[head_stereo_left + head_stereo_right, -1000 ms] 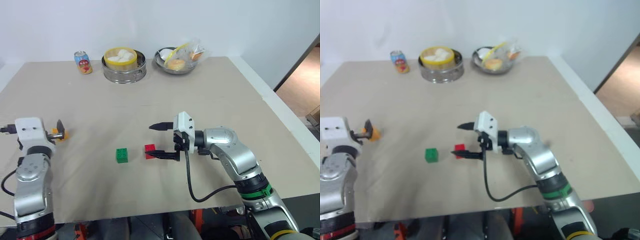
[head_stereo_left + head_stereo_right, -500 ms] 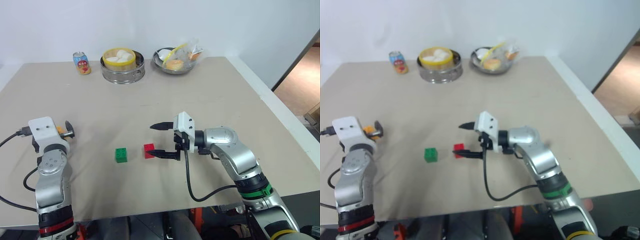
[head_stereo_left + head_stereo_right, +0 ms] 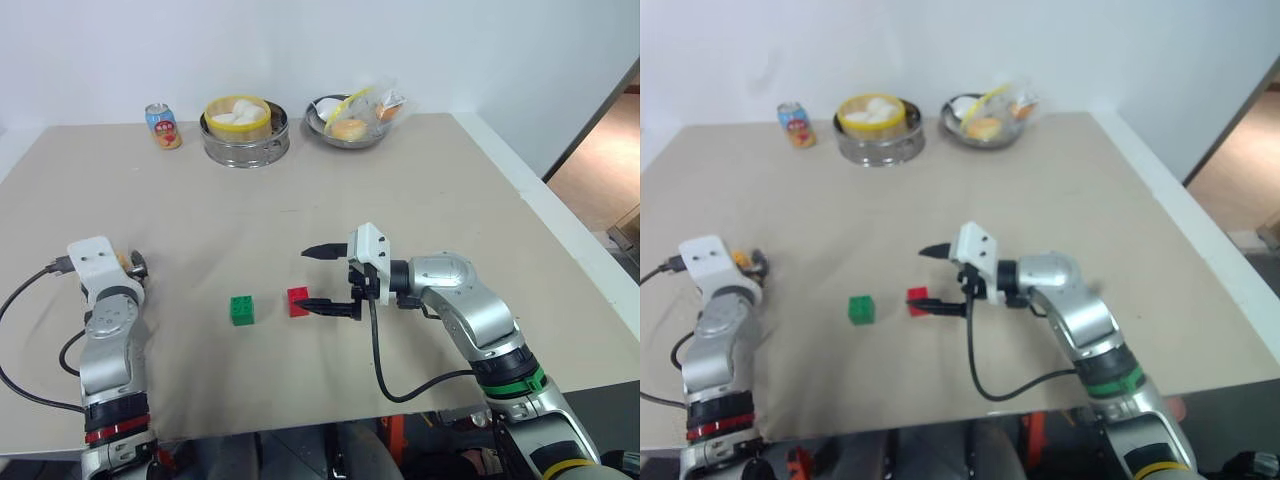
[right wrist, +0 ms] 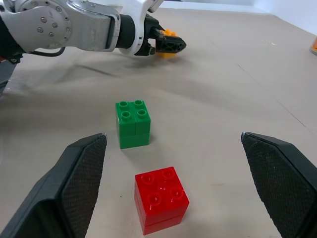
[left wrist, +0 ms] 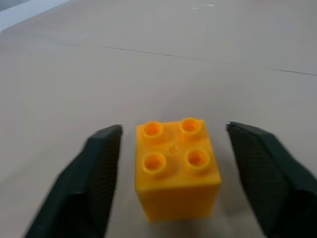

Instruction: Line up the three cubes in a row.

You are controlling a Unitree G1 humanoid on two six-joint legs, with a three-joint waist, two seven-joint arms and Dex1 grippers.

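The left gripper [image 5: 171, 163] had its jaws apart on either side of the yellow-orange cube [image 5: 176, 168], with a gap showing on both flanks; the cube sat upright on the worktop [image 3: 300, 200] near its left edge. The right gripper [image 4: 171, 188] stood with jaws wide apart, the red cube [image 4: 161, 198] resting between them on the worktop, untouched. The green cube [image 3: 242, 309] lay just beside the red one, well apart from the yellow-orange.
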